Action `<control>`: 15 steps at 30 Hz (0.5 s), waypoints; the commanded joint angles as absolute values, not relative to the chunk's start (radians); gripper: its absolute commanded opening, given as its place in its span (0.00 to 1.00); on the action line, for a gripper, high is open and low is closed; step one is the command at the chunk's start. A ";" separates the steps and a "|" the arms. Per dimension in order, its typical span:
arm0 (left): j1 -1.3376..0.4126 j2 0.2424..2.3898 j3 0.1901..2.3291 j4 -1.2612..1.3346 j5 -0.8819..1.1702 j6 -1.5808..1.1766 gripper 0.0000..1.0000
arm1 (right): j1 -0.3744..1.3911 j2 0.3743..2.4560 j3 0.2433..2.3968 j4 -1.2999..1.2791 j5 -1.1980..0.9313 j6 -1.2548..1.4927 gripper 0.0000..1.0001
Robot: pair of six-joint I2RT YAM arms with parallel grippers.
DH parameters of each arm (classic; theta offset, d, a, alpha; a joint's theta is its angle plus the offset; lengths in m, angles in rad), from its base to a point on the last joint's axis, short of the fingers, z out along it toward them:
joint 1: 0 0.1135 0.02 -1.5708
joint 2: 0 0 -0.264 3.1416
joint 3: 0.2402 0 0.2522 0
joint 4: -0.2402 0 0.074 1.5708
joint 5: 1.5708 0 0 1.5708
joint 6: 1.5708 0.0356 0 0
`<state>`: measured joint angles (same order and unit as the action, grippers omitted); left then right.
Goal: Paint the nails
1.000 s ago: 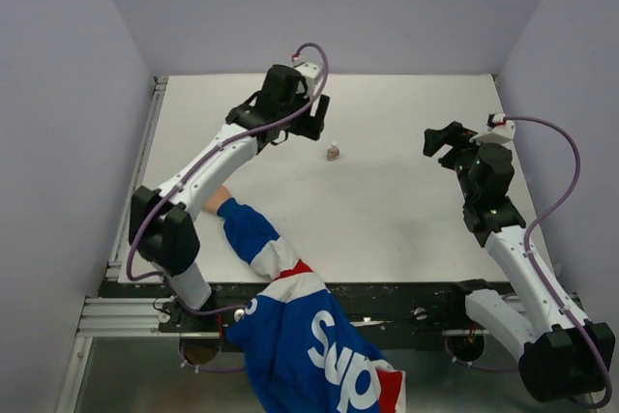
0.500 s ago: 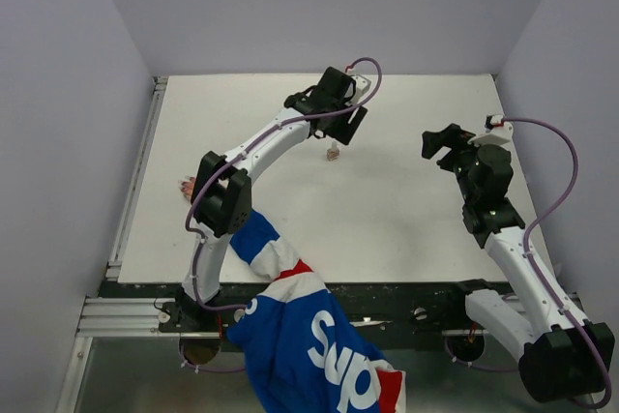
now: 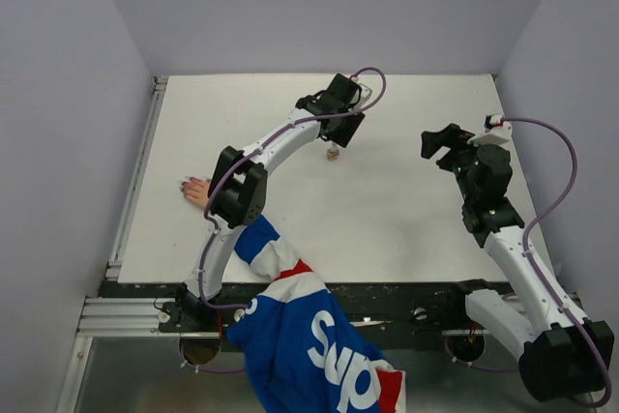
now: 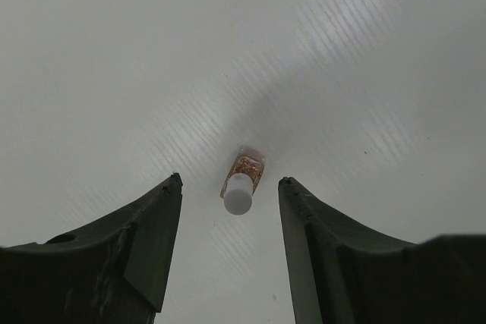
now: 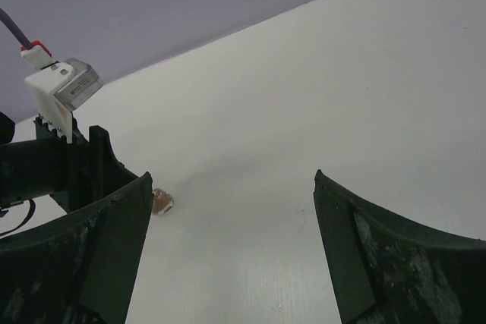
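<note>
bottle (image 3: 333,153) on table (image 3: 406,229) centre-back; hand (image 3: 194,188) left of it, nearer

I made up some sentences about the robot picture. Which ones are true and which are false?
1. The polish bottle sits between the fingers of the left end effector, and neither finger touches it. True.
2. The right end effector is holding the bottle. False: it is open and empty, off to the bottle's right.
3. A person's hand rests on the table. True.
4. The bottle's cap is black. False: it is white.
5. The person's sleeve is green. False: it is blue, white and red.
</note>
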<state>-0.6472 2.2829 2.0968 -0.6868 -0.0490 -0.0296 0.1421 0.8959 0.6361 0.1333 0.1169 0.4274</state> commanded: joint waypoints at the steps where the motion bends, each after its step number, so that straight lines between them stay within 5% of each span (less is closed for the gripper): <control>1: -0.637 2.318 2.132 -0.713 -0.086 -0.026 0.61 | 0.138 0.908 0.620 0.152 0.100 0.439 0.93; 15: -0.635 2.329 2.095 -0.715 -0.074 -0.031 0.48 | 0.138 0.927 0.620 0.156 0.092 0.443 0.93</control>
